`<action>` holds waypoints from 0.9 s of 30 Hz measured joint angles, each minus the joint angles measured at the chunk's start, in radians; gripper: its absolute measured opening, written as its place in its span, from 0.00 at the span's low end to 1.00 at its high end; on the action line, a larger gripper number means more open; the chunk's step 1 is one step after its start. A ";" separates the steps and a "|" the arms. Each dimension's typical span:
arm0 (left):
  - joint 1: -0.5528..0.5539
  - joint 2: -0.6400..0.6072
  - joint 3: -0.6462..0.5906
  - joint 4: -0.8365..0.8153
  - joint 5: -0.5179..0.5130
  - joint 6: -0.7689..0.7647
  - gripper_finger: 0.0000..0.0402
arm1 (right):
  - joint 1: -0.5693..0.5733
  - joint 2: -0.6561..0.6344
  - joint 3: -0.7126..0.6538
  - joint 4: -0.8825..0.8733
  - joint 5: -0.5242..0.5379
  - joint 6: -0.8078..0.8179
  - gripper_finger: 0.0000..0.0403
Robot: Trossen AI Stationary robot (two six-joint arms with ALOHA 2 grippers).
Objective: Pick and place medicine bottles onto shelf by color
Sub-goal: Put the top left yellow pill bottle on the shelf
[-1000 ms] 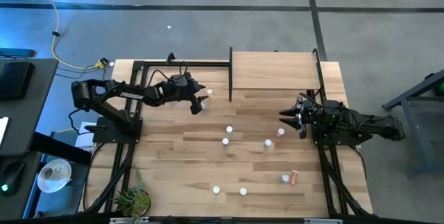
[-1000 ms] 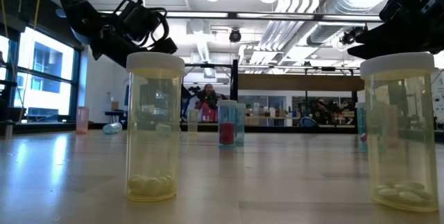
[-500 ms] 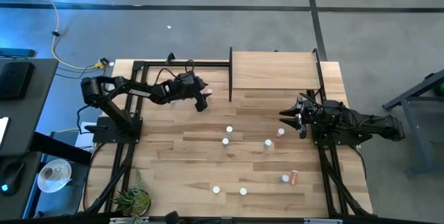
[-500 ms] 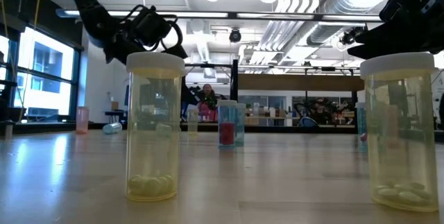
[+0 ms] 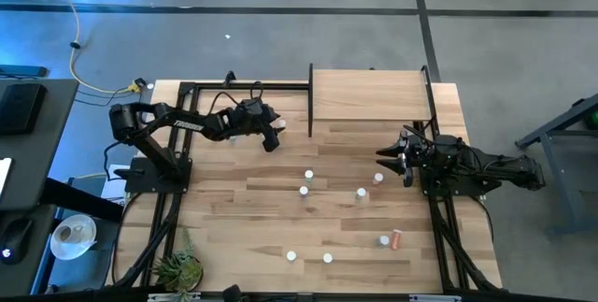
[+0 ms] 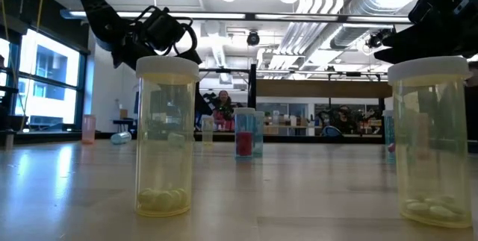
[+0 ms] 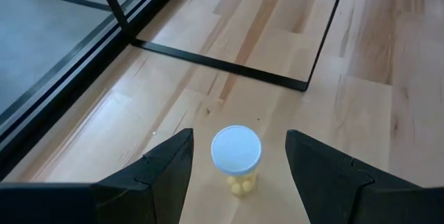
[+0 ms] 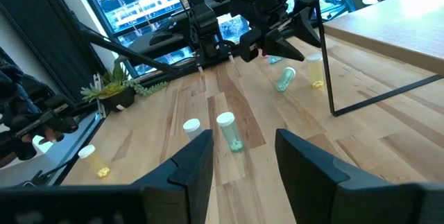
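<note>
Yellow-bodied, white-capped bottle (image 7: 236, 156) upright on table (image 5: 243, 199) near shelf (image 5: 369, 96), centred between wide-spread fingers of left tool (image 7: 239, 165), not gripped. Risk: off-centre descent clipping cap and toppling so small a cylinder. Right tool (image 5: 392, 157), partly open and empty, idle at table's right side.

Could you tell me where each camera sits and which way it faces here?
High view: overhead, straight down on the shelf and both arms.
Low view: tabletop level, facing a yellow bottle; arms overhead.
Left wrist view: above a small yellow bottle, framed by the open left hand.
Right wrist view: across the table past the right hand, also catching the left hand.
</note>
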 joint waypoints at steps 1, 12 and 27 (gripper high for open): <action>0.000 0.000 0.000 0.000 0.000 0.000 0.54 | 0.000 0.000 0.000 0.000 0.000 0.000 0.36; 0.000 0.000 0.000 0.000 -0.015 -0.008 0.54 | 0.000 0.000 0.000 0.000 0.000 0.000 0.36; 0.000 0.000 0.084 -0.151 -0.001 0.010 0.54 | 0.000 0.000 0.000 0.000 0.000 0.000 0.36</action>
